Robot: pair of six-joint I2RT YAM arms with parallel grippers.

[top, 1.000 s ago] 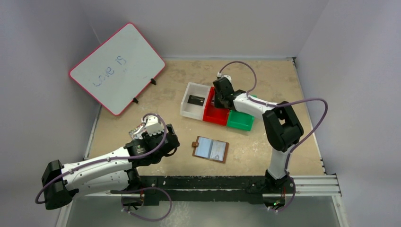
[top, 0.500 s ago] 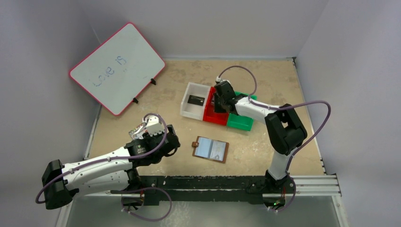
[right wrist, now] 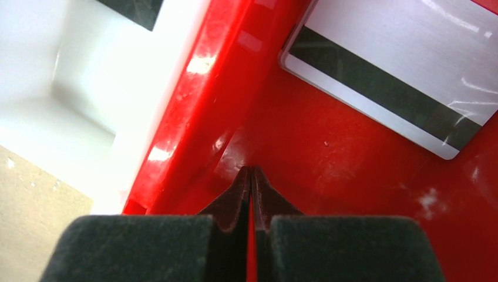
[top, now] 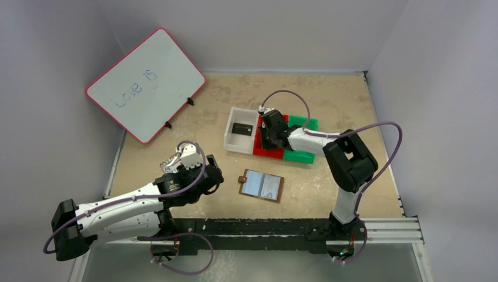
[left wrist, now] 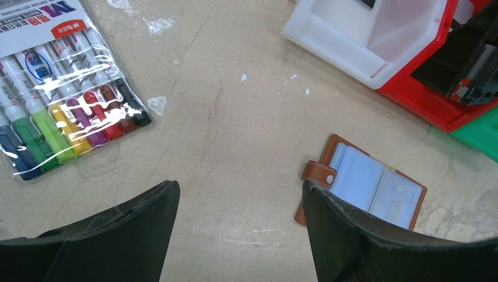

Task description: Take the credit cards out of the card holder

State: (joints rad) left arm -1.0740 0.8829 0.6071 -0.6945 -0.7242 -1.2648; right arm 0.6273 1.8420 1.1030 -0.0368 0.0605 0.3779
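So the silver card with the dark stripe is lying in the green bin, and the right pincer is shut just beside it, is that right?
Not quite: the silver card is lying in the red bin, as the right wrist view shows. The right pincer is indeed shut just beside it.

The brown leather card holder (top: 262, 185) lies open and flat on the table (top: 335, 100) with its bluish sleeves up, 1 black credit card (top: 242, 127) lies in the white bin (top: 236, 143), and 1 silvery-grey striped card (right wrist: 399, 70) lies flat in the red bin (right wrist: 352, 176).
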